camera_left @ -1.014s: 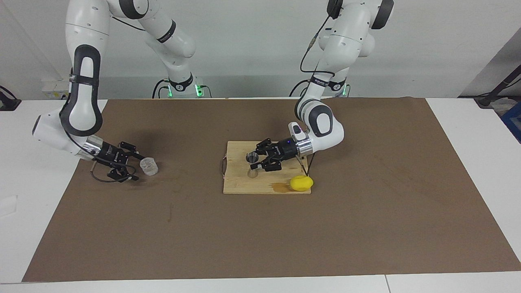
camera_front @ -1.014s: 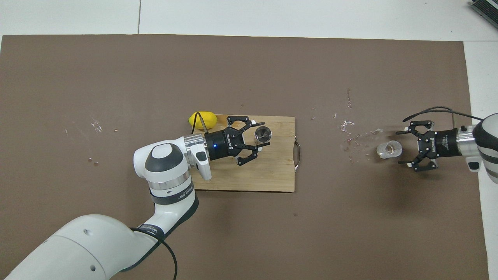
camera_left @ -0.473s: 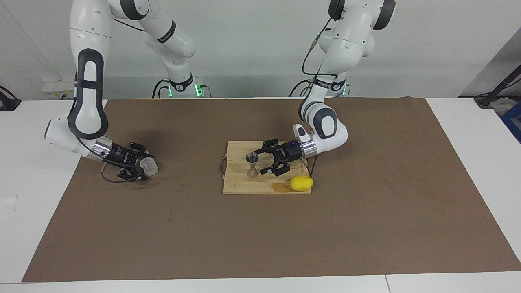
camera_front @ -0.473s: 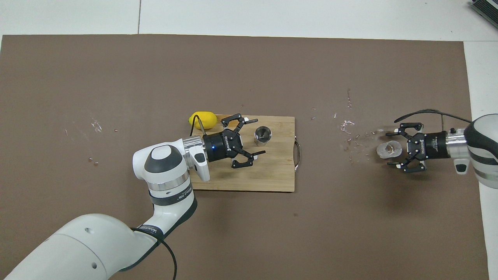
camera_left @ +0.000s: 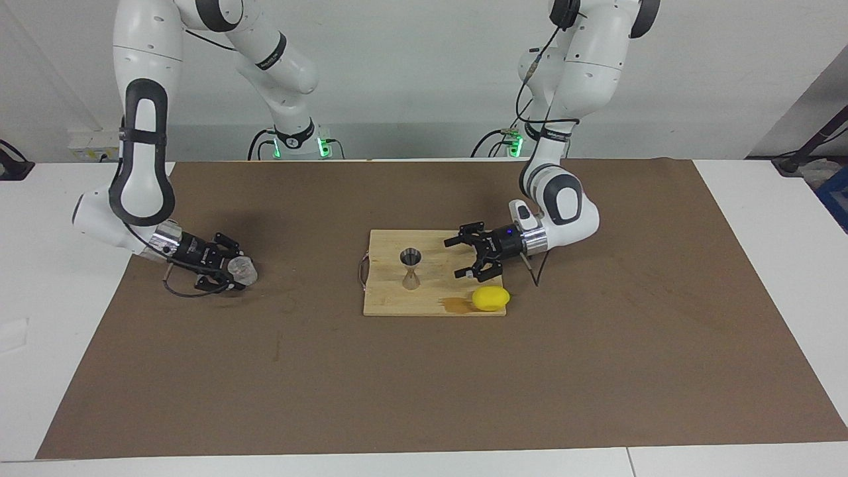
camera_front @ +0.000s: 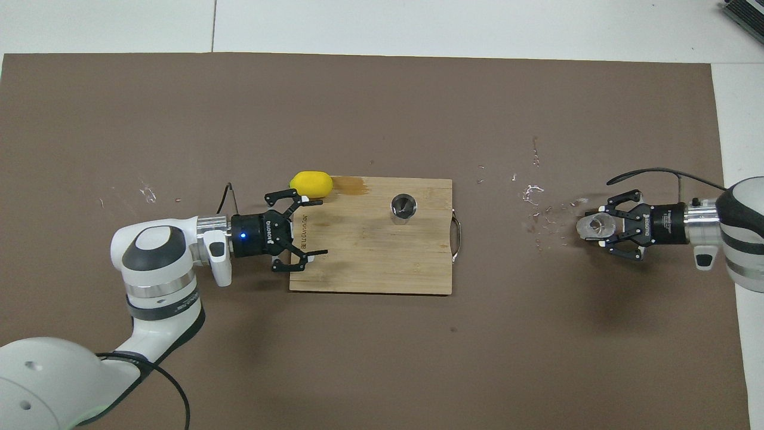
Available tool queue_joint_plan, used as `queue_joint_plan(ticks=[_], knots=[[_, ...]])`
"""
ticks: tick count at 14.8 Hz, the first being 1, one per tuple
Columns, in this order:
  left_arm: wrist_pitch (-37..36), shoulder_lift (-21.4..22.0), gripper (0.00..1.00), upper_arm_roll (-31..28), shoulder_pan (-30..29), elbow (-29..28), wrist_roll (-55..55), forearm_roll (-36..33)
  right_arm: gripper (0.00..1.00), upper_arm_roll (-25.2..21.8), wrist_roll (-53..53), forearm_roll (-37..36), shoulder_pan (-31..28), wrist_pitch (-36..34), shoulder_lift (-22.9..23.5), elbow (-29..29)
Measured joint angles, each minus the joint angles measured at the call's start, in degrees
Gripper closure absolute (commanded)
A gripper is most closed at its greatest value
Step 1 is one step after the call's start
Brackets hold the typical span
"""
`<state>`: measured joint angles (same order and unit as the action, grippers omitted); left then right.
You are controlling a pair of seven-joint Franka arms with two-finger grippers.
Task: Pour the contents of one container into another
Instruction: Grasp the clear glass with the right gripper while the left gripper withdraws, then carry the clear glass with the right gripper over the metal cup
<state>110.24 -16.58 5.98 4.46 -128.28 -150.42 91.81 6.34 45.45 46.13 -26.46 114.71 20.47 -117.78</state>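
Facing view: right end effector (camera_left: 233,273) clenched around glass tumbler (camera_left: 243,270) on the brown mat, left end effector (camera_left: 469,257) released over the cutting board (camera_left: 391,301), jigger (camera_left: 411,268) upright on it, overhead view: lemon (camera_front: 310,183) at the board's corner, tumbler (camera_front: 594,226) toward the right arm's end of the desk

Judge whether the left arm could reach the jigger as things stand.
Probably yes: the left gripper is open over the board's edge, the jigger stands alone mid-board, and nothing lies between them.
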Motion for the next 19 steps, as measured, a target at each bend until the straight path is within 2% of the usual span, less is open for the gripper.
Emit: queue_joint_plan(ticks=[5,10,12,16,19], knots=[[-10.83,2.57,0.0,-0.4,-13.7,1.16,6.72,-24.31,1.0,0.09,2.42,0.09,2.19,-0.07,-4.15,-0.03],[-24.26,3.1,0.0,-0.87,-26.91,13.34,13.79,-47.78,1.0,0.1,10.17,-0.48,10.29,0.83,-8.75,-0.16],[-27.56,3.38,0.0,-1.97,-28.93,17.8,17.16,-53.84,1.0,0.07,13.25,-1.58,12.39,1.57,-9.53,-0.17],[-28.59,6.2,0.0,-4.16,-29.05,23.29,23.69,-62.65,1.0,0.09,22.27,-6.38,17.28,3.48,-9.99,0.76],[-29.61,9.14,0.0,-4.84,-29.02,28.56,36.48,-67.98,1.0,0.11,26.6,-7.95,21.16,3.79,-9.99,2.21]])
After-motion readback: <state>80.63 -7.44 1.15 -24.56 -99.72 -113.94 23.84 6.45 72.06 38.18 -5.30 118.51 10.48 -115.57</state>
